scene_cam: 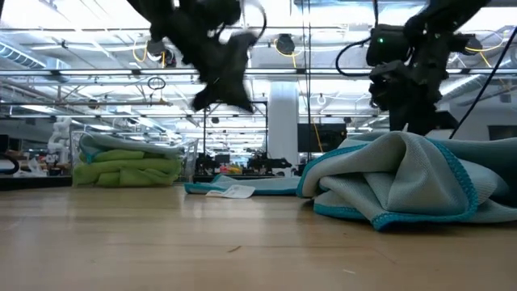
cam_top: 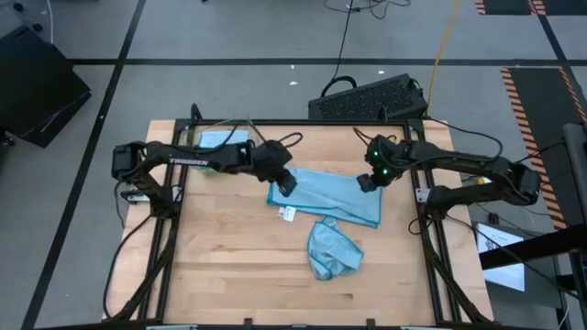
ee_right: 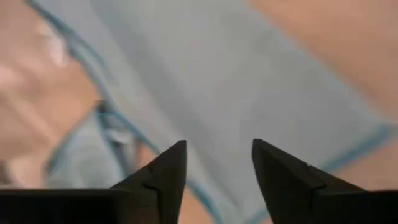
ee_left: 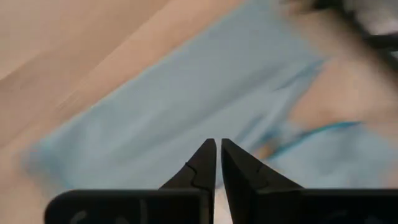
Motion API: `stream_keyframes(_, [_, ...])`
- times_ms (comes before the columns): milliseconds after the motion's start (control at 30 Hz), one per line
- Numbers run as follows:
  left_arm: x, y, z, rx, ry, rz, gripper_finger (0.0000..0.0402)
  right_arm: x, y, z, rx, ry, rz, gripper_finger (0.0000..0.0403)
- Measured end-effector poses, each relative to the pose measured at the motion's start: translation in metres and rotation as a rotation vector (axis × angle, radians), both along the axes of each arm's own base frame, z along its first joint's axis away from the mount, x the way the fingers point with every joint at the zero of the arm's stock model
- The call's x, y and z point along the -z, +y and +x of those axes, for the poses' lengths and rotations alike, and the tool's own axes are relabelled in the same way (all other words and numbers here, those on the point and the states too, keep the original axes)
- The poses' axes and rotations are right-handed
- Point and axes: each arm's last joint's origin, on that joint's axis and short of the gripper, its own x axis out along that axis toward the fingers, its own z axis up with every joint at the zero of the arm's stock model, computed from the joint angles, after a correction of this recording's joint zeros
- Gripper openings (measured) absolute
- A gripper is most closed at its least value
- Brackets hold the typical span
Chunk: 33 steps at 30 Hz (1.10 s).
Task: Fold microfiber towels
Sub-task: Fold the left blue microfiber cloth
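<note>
A light blue microfiber towel (cam_top: 326, 194) lies folded flat at the table's middle, its white tag (cam_top: 287, 214) at the near left corner. A second light blue towel (cam_top: 332, 249) sits crumpled just nearer the front edge. My left gripper (cam_top: 286, 183) hovers shut over the flat towel's left end (ee_left: 186, 106), lifted clear of it (scene_cam: 222, 97). My right gripper (cam_top: 369, 181) hangs open over the same towel's right part (ee_right: 249, 81), holding nothing. Lime green towels (scene_cam: 129, 166) lie stacked in the clear bin.
The clear plastic bin (cam_top: 215, 139) stands at the table's far left corner. A black slatted object (cam_top: 367, 96) lies on the floor beyond the far edge. Bare wood (cam_top: 229, 275) stretches along the near left of the table.
</note>
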Motion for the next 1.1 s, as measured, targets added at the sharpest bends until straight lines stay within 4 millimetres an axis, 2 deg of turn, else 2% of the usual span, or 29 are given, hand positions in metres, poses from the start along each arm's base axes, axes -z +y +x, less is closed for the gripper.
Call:
stream_keyframes(100, [-0.014,-0.02,0.017,0.1,-0.143,0.063,0.0027,-0.012,-0.005,0.0,-0.005,0.085,-0.08,0.0206])
stream_keyframes(233, [-0.017,-0.034,0.038,0.151,-0.159,0.147,0.0026,-0.017,-0.017,0.002,0.005,0.157,-0.091,0.0244])
stream_keyframes(367, [-0.019,-0.035,0.064,0.183,-0.169,0.183,0.0027,-0.002,-0.032,-0.001,0.022,0.255,-0.032,0.0271])
stream_keyframes(467, [-0.032,-0.038,0.089,0.266,-0.225,0.27,0.0032,0.01,-0.043,-0.007,-0.026,0.327,0.005,0.0283])
stream_keyframes(567, [-0.047,-0.045,0.114,0.365,-0.283,0.4,0.0055,0.019,-0.052,-0.008,-0.075,0.348,0.016,0.0285])
stream_keyframes(633, [-0.05,-0.05,0.13,0.413,-0.295,0.452,0.0078,0.024,-0.057,-0.009,-0.106,0.355,0.019,0.0283])
stream_keyframes(800, [-0.035,-0.056,0.165,0.488,-0.285,0.496,0.0147,0.041,-0.064,-0.007,-0.137,0.403,0.069,0.027])
stream_keyframes(900, [-0.027,-0.065,0.179,0.545,-0.294,0.546,0.0181,0.047,-0.065,-0.006,-0.15,0.428,0.098,0.0263])
stream_keyframes(1000, [-0.015,-0.077,0.187,0.619,-0.286,0.602,0.0204,0.046,-0.063,-0.01,-0.169,0.448,0.119,0.0261])
stream_keyframes(1100, [0.005,-0.084,0.192,0.666,-0.245,0.613,0.0218,0.041,-0.061,-0.016,-0.179,0.459,0.138,0.0261])
